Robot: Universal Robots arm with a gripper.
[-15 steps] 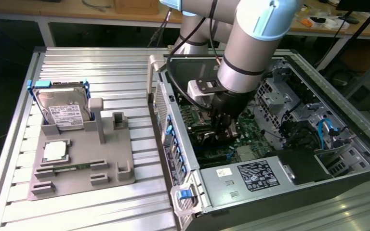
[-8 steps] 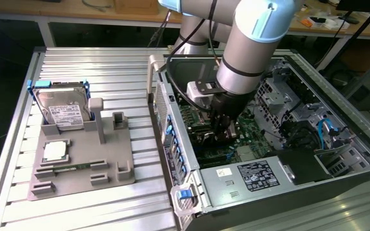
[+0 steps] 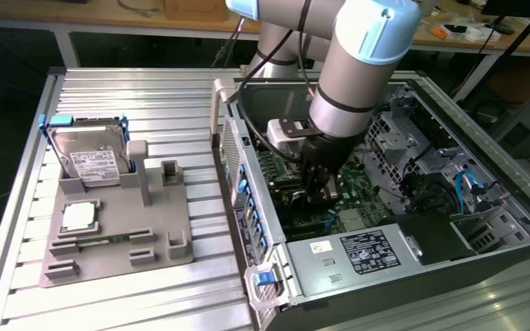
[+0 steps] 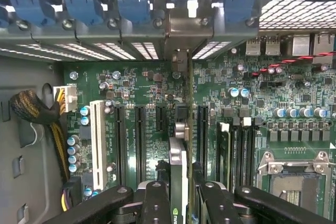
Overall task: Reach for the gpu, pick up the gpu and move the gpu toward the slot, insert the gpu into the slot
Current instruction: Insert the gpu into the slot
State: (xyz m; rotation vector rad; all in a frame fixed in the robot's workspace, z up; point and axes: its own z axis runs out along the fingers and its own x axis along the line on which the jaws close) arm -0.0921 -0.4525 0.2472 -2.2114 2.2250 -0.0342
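The arm [image 3: 357, 76] reaches down from above into the open computer case [image 3: 486, 227], which lies on its side on a ribbed metal table [image 3: 136, 89]. Room is tight: the case's walls close in on all sides, a bundle of cables [image 3: 430, 196] lies toward the exterior view's right, and the silver-grey power supply box [image 3: 375, 252] sits just in front of the gripper. To the exterior view's left, well apart from the case, a grey holder tray [image 3: 118, 234] carries a hard drive [image 3: 90, 158] standing upright and a memory stick [image 3: 99, 240] lying along its front part.

The forearm comes down steeply, leaning a little toward the exterior view's left, with the wrist pointing nearly straight down at the green motherboard [image 4: 142, 90].

The gripper [image 4: 178, 198] is clamped on the gpu [image 4: 177, 166], its two black fingers [image 4: 155, 203] pressed against either face of the thin card. The card stands on edge, running away from the camera toward the back wall of the case, where its silvery bracket [image 4: 181, 30] sits among the blue clips [image 4: 131, 1] of the expansion openings. The card stands between the rows of long dark connectors [image 4: 140, 140] on the board. The slot itself is hidden under the card's lower edge, so whether the card is fully seated or just above it is hard to say.

A white connector [image 4: 96, 137] lies well to one side, and the processor socket [image 4: 294, 179] to the other.
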